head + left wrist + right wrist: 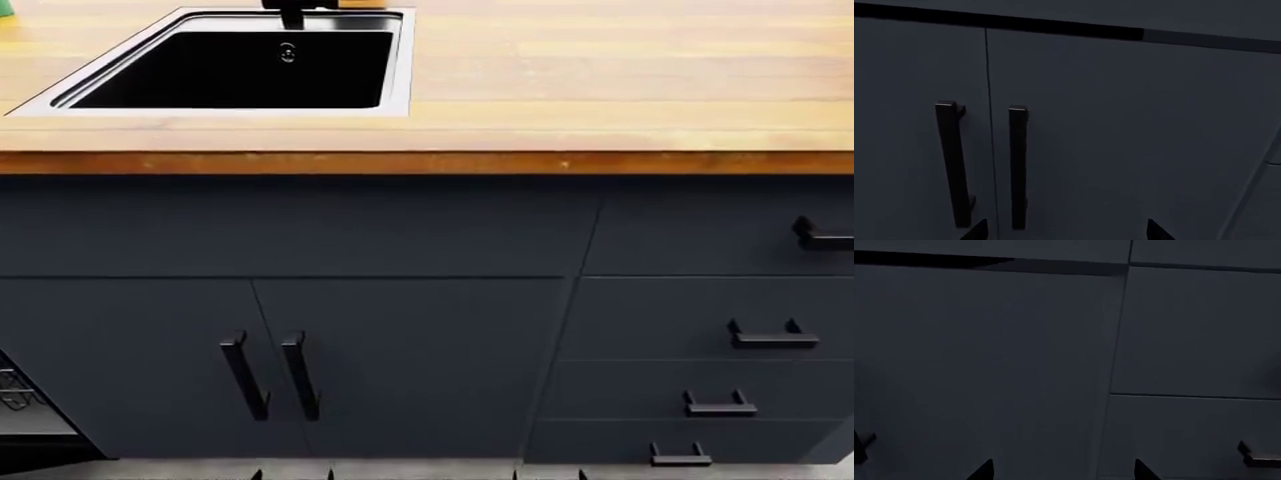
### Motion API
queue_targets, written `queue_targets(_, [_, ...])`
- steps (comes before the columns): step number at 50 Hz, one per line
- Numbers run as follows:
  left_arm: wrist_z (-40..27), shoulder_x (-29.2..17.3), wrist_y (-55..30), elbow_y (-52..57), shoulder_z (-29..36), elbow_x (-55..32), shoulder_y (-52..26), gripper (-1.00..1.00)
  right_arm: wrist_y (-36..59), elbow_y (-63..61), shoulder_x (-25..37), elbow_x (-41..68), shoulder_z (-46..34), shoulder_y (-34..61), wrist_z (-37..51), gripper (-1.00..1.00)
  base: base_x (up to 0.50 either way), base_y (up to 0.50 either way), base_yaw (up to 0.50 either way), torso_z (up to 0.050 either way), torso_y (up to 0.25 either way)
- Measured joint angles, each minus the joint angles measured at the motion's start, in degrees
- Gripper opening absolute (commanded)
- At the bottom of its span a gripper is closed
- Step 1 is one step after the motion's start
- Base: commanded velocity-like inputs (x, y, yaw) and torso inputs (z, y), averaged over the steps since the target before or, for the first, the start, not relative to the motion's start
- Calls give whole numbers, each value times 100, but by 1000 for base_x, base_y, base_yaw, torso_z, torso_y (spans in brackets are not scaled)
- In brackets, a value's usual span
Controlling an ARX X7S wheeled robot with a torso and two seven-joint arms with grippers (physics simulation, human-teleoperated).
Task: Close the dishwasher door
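We see both hands spread open facing navy cabinet doors (400, 360); left hand (1064, 232), right hand (1061, 470) (dishwasher door orientation: can't tell).

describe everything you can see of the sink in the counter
The sink is a rectangular basin set flush into the wooden countertop, toward the head view's upper left. It has a thin steel-looking rim and a black interior, with a small round silver fitting on its back wall. A black faucet base stands at the rear edge, cut off by the frame. Nothing is visible inside it.
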Motion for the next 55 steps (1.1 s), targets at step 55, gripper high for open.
queue_targets(55, [-16, 0, -5, -1, 3, 29, 4, 100, 0, 1, 0, -3, -8, -6, 7, 100, 0, 0, 0, -50, 0])
